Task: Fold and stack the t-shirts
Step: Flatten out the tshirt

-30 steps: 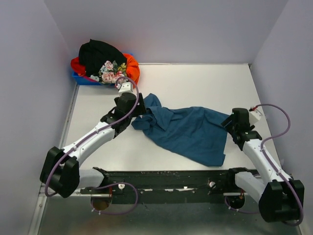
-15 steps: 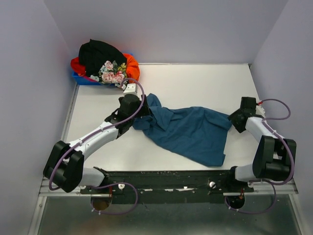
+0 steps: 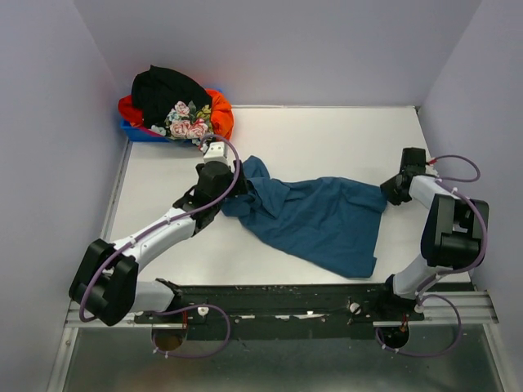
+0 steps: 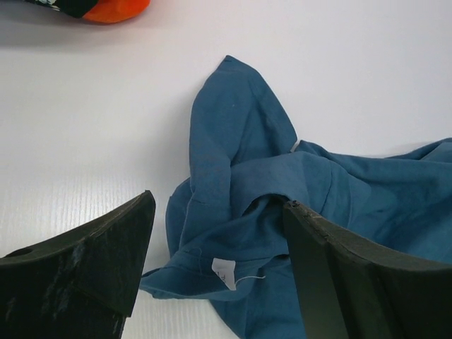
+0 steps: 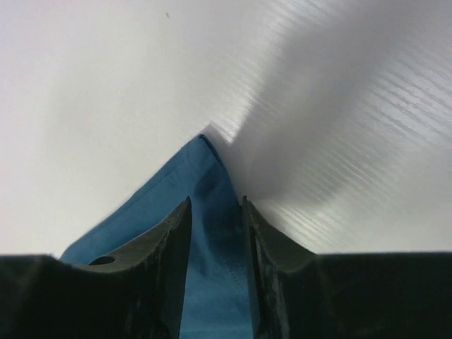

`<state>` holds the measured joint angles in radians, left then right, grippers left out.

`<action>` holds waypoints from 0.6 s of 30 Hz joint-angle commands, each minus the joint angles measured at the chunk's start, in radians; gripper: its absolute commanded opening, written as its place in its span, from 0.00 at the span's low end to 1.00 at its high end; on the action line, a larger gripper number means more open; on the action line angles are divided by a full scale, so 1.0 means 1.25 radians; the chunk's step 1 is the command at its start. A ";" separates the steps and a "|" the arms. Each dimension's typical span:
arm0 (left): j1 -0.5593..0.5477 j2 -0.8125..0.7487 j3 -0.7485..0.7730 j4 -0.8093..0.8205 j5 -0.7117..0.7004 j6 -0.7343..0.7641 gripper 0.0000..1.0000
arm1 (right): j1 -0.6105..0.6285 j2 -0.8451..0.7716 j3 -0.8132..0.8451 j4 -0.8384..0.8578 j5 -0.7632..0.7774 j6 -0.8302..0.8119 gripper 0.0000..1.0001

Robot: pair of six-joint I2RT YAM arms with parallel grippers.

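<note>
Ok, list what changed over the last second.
The right gripper edged up-table to the teal t-shirt's right corner, its jaws narrowing around it; a firm grip isn't certain yet. The left gripper barely moved, jaws wide over the shirt's bunched left end. The shirt and the pile of shirts in the bin stayed put.

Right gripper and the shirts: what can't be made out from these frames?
- Right gripper: a corner of the teal shirt lies between its fingers in the right wrist view, but whether they pinch it is unclear. In the top view the wrist covers them.
- Shirt pile: the count is unclear in the top view, because the shirts overlap.
- Blue bin: mostly buried under the pile.
- Shirt label: too small to read in the left wrist view.
</note>
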<state>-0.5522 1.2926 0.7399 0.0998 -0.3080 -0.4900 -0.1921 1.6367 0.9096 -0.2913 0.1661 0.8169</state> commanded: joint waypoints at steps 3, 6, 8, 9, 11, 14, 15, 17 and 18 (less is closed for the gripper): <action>-0.005 -0.025 -0.003 0.018 -0.036 0.016 0.87 | -0.006 0.071 0.081 -0.050 -0.040 0.030 0.11; -0.006 -0.028 -0.004 0.021 -0.036 0.024 0.87 | -0.006 0.047 0.091 -0.086 0.004 0.025 0.01; -0.010 -0.029 -0.007 0.029 -0.024 0.034 0.87 | -0.006 -0.007 0.077 -0.087 0.058 0.014 0.01; -0.013 -0.029 -0.009 0.038 -0.017 0.037 0.87 | -0.005 -0.041 0.069 -0.090 0.077 0.010 0.01; -0.022 -0.024 -0.010 0.054 -0.002 0.048 0.86 | -0.005 -0.111 0.054 -0.086 0.077 -0.007 0.01; -0.029 -0.003 0.003 0.061 0.019 0.059 0.86 | -0.005 -0.214 0.037 -0.079 0.032 -0.035 0.01; -0.031 0.005 0.009 0.061 0.033 0.064 0.86 | -0.003 -0.243 0.030 -0.075 0.021 -0.054 0.01; -0.036 0.024 0.024 0.065 0.071 0.077 0.86 | -0.003 -0.303 0.015 -0.077 0.008 -0.082 0.01; -0.039 0.032 0.033 0.063 0.081 0.079 0.86 | -0.005 -0.333 0.005 -0.080 0.006 -0.088 0.01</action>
<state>-0.5854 1.2877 0.7399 0.1478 -0.2951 -0.4309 -0.1917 1.3365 0.9615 -0.3813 0.1921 0.7830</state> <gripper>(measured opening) 0.865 0.015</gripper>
